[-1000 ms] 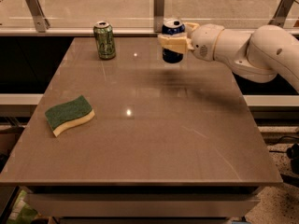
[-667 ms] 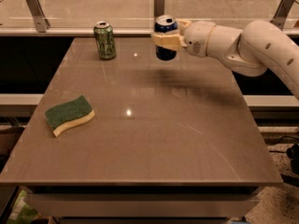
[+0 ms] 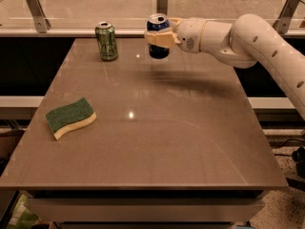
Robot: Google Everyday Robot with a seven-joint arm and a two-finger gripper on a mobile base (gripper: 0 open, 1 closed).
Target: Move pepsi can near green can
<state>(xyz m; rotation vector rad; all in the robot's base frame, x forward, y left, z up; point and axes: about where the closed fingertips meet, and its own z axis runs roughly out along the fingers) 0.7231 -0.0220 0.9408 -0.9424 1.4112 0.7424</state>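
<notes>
Gripper (image 3: 158, 38) clasps glossy pepsi can (image 3: 158, 52), seemingly airborne, near cylindrical green can (image 3: 106, 42)

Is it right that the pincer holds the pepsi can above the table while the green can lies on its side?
No: the camera view shows the green can standing upright, not on its side. The pincer does hold the pepsi can above the table.

Claw (image 3: 157, 38) with pepsi can (image 3: 158, 52) farther left; nearer green can (image 3: 106, 41)
</notes>
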